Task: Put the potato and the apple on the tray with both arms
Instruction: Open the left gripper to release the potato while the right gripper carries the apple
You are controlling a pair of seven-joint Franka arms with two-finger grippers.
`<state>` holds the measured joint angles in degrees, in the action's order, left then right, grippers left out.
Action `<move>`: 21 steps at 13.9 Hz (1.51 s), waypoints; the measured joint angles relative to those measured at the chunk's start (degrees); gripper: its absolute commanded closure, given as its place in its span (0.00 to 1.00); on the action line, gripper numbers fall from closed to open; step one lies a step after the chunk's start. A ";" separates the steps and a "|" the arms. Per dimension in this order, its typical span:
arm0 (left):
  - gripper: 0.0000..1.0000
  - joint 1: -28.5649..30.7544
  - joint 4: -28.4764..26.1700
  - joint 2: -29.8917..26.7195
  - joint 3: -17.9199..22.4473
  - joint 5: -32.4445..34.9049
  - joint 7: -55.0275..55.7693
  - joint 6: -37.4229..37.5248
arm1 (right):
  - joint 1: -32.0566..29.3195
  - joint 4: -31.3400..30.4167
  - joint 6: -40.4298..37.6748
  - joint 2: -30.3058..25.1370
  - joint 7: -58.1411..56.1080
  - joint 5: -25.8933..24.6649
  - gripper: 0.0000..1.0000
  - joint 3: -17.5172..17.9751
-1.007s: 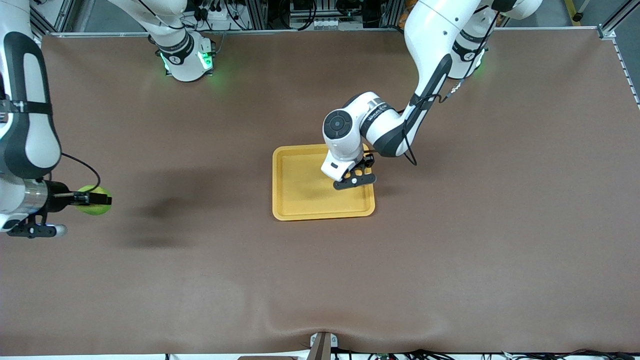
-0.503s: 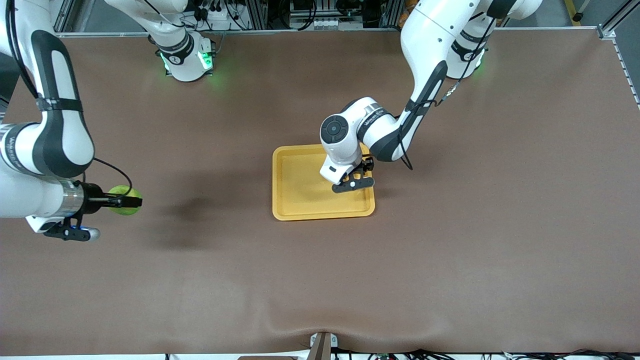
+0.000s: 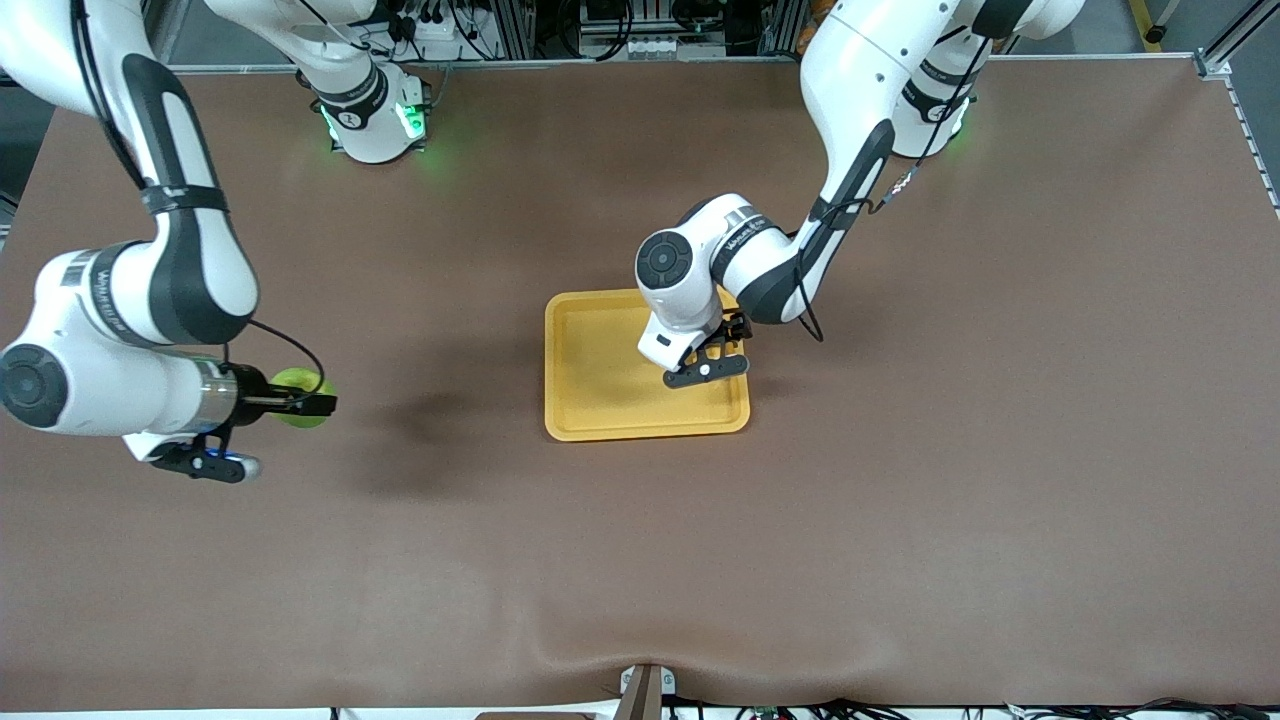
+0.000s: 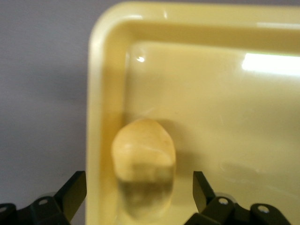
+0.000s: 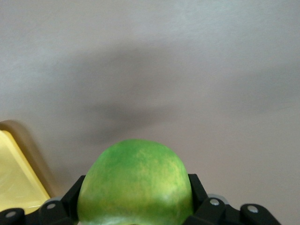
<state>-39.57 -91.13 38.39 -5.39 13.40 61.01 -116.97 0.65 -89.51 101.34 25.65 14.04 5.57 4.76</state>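
- The potato [image 4: 144, 161] lies inside the tray [image 3: 600, 400], close against the raised rim at the left arm's end, with the left gripper [image 4: 138, 199] directly over it, jaws spread apart and clear of its skin on both sides.
- The risk here: the potato is rounded and sits right beside the rim, so a careless lift with one finger brushing it could roll it or nudge it up against the wall. A straight rise looks safest.
- The apple [image 3: 298, 396] is clamped in the right gripper [image 3: 312, 404], jaws closed on its sides, up in the air over bare worktop [image 3: 900, 520] toward the right arm's end, well apart from the tray.
- In the right wrist view the apple [image 5: 136, 180] bulges well past the fingers, so the hold is on a smooth round surface; a jolt on the way could let it slip and roll away across the worktop.
- The bigger worry is traffic: the left arm's wrist hangs over the tray, and if the right arm arrives there first, the two could collide.
- A drop from height would let the apple bounce out over the low rim or knock the potato.
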 measured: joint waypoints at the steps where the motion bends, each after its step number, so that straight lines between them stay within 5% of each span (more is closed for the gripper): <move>1: 0.00 0.21 1.56 -0.91 0.11 0.01 0.00 2.54 | 0.85 0.00 0.01 0.00 0.46 0.07 1.00 -0.01; 13: 0.00 22.34 3.65 -18.36 0.62 0.23 -12.49 13.73 | 15.30 -0.16 8.73 3.48 20.25 3.87 1.00 0.00; 21: 0.00 30.18 -4.51 -29.74 0.33 -2.25 -28.02 14.72 | 22.67 -0.15 15.45 8.83 29.57 7.06 1.00 -0.02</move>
<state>-9.39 -95.64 8.65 -5.06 11.15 32.99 -102.25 23.33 -89.66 116.79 34.47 43.61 12.64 4.74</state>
